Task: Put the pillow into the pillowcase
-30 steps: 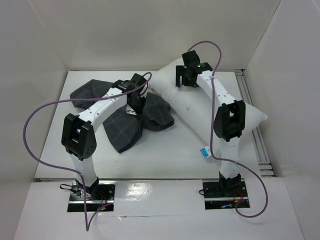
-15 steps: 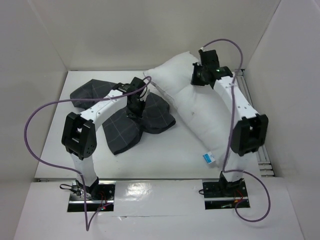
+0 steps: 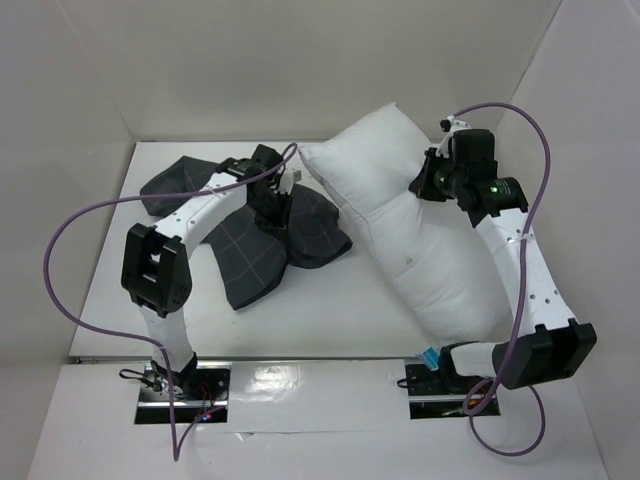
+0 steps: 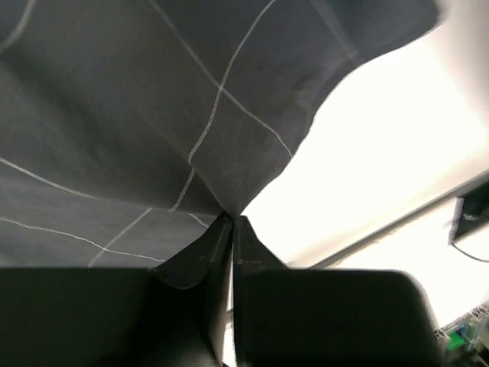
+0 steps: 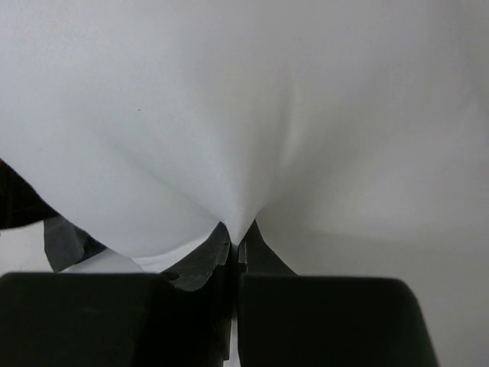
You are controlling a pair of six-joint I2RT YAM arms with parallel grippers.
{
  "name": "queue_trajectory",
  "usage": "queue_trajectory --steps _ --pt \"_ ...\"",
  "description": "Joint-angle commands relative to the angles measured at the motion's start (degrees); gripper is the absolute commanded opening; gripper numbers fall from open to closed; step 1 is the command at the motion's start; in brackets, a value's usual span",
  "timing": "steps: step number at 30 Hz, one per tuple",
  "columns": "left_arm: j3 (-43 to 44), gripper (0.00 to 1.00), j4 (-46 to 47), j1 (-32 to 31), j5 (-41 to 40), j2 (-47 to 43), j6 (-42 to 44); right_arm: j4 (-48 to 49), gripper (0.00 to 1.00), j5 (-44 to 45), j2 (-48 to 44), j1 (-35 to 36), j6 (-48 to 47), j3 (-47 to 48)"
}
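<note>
The white pillow point(image 3: 415, 235) lies diagonally across the right half of the table, its far end lifted. Its blue-and-white tag point(image 3: 430, 356) shows at the near end. My right gripper point(image 3: 425, 182) is shut on a pinch of the pillow's fabric point(image 5: 252, 153) at its right far edge. The charcoal checked pillowcase point(image 3: 250, 245) lies crumpled at centre left. My left gripper point(image 3: 275, 205) is shut on a fold of the pillowcase point(image 4: 176, 115) and holds it slightly raised.
White enclosure walls stand at the back and both sides. A metal rail point(image 3: 520, 290) runs along the table's right edge. Purple cables point(image 3: 60, 250) loop off both arms. The arm bases point(image 3: 180, 385) are at the near edge.
My right arm has swung right and toward the near edge, dragging and lifting the pillow with it. My left gripper has shifted slightly, holding the pillowcase.
</note>
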Motion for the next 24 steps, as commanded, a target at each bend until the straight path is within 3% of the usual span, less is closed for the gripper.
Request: queue_trajectory --steps 1,2,6,10,18,24 --pt "3.3 0.13 -1.0 1.7 8.6 0.7 2.4 -0.9 0.00 -4.0 -4.6 -0.1 -1.1 3.0" --pt "3.3 0.00 -1.0 2.2 8.6 1.2 1.5 -2.1 0.00 -4.0 -4.6 -0.6 -1.6 4.5" --pt "-0.9 0.00 2.6 3.4 8.3 -0.1 -0.1 -4.5 0.00 -3.4 -6.0 -0.6 -1.6 5.0" --pt "-0.9 0.00 2.7 6.7 13.9 -1.2 -0.6 -3.6 0.00 -4.0 -8.0 -0.6 -2.2 5.0" --pt "13.3 0.00 3.7 15.6 23.2 2.4 -6.8 -3.1 0.00 -16.6 -12.3 -0.6 -7.1 2.5" --pt "21.8 0.00 4.3 18.6 24.0 6.7 -10.7 -9.8 0.00 -28.8 -14.3 -0.6 -12.2 -0.6"
